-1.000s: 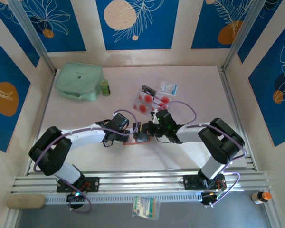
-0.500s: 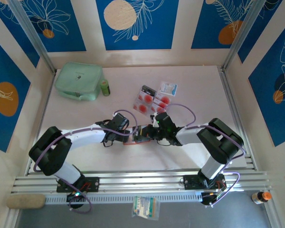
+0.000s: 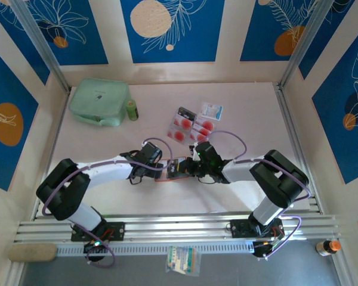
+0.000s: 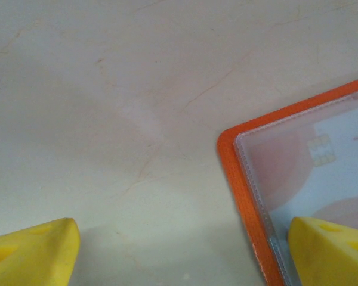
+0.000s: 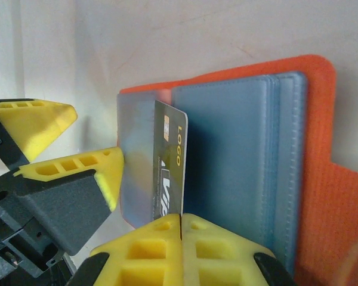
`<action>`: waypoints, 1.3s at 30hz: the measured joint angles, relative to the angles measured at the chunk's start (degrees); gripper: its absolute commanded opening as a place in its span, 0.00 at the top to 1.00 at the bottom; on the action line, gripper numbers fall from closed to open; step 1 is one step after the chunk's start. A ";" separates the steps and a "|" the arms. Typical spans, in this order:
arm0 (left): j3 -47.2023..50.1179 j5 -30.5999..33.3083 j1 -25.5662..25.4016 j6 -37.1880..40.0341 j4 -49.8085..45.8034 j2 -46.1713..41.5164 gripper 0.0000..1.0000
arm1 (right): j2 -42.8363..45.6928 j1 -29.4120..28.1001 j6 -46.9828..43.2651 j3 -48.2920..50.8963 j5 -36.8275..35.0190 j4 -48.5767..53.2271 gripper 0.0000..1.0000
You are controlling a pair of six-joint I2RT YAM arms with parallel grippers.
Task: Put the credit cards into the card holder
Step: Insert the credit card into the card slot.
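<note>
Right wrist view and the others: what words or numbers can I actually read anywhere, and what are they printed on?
"LOGO": on the dark credit card pinched by the right gripper at the orange card holder.
White letters below it on that card: partly hidden, unreadable.
Sleeved card, left wrist view: print too faint.
Loose cards and packet, top view: too small.

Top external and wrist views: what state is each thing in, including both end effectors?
card holder, lying open.
held card, pinched at one end, other end against the open holder.
loose cards, lying flat beyond the holder, not yet in it.
green pouch, looks closed.
left end effector, open, one finger over the holder.
right end effector, shut on the held card.
</note>
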State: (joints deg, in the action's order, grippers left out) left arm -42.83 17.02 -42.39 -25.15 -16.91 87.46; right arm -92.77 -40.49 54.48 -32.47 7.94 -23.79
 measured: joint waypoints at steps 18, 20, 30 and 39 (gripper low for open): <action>0.11 0.00 -0.02 -0.02 0.22 0.00 0.10 | -2.84 0.00 -0.04 -4.68 1.60 5.53 1.00; 0.13 0.00 -0.02 -0.02 0.35 0.00 0.10 | -3.52 0.00 -0.04 -5.29 1.99 5.97 1.00; 0.20 0.00 -0.02 -0.35 0.59 0.00 0.10 | -8.81 -0.68 -2.34 -13.03 5.92 12.63 0.79; 0.15 -0.02 0.00 -2.54 -0.39 -2.38 0.09 | -5.38 -0.85 -9.16 -17.27 6.40 24.48 0.69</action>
State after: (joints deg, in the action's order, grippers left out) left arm -42.68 16.99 -42.39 -27.68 -17.30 85.08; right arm -98.15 -41.34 45.32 -49.74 14.35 0.69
